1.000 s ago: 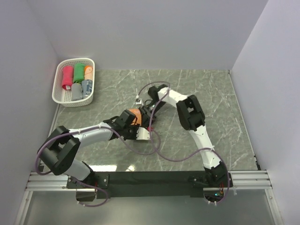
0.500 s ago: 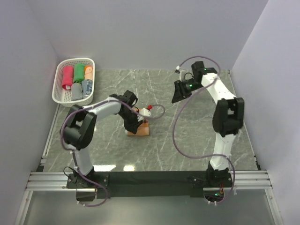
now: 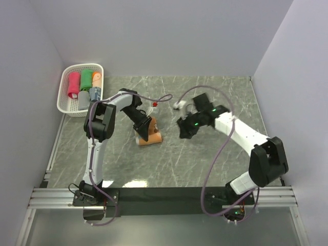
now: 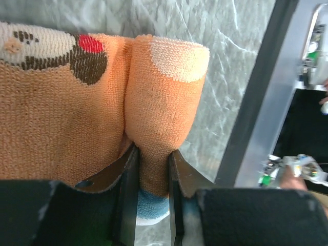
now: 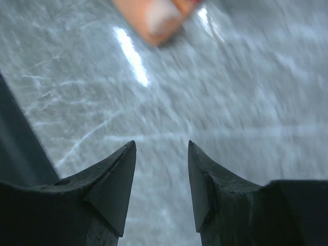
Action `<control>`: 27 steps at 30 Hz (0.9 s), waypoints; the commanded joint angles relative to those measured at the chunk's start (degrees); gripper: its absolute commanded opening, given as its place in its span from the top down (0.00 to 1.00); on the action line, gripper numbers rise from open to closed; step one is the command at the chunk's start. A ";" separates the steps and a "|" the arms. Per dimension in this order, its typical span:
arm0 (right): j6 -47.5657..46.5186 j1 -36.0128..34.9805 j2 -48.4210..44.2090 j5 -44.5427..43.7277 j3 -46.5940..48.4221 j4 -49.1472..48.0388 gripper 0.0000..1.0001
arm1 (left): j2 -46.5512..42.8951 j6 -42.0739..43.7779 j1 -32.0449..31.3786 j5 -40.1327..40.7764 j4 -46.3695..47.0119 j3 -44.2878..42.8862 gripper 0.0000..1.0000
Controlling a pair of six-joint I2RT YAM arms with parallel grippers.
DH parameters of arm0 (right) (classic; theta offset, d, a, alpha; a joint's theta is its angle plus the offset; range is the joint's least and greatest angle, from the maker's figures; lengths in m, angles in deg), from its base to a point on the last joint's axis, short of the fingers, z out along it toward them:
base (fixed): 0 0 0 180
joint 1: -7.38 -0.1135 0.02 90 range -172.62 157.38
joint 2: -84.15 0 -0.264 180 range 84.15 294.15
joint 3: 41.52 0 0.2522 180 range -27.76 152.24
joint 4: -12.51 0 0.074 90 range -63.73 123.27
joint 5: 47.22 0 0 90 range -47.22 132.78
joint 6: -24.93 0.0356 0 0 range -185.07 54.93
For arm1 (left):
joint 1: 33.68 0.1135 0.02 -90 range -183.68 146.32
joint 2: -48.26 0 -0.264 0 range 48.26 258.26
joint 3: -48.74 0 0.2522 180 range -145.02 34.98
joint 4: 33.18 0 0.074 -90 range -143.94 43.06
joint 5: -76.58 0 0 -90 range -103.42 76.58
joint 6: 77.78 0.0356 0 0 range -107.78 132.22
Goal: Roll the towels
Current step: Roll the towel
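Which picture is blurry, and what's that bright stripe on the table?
Right wrist view: grey marble tabletop and orange terry towel smeared by blur, white glare stripe across the stone; left wrist view: towel sharp; top view: crisp, pale reflection near front edge.

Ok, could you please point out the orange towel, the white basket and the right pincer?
orange towel (image 4: 164,97), left wrist view, on the pinched fold.
white basket (image 3: 77,113), top external view, on its near wall.
right pincer (image 5: 161,148), right wrist view, midway between its tips.
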State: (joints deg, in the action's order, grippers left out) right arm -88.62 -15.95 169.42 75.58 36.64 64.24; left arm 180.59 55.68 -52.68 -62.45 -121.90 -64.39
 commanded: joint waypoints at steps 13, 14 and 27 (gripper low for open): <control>-14.31 -26.23 13.95 -15.31 3.81 -26.45 0.41 | 4.78 4.26 2.30 6.15 2.01 1.99 0.85; -15.20 -26.59 14.13 -14.78 3.45 -26.90 0.41 | 4.78 4.18 2.31 6.23 2.36 2.08 0.84; -21.01 -28.34 25.73 -15.31 4.59 -27.27 0.69 | 5.13 3.47 2.66 6.32 3.59 0.15 0.79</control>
State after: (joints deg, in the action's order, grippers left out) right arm -108.10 -43.31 192.68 59.78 40.23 34.17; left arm 182.41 56.01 -50.52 -64.53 -125.49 -63.91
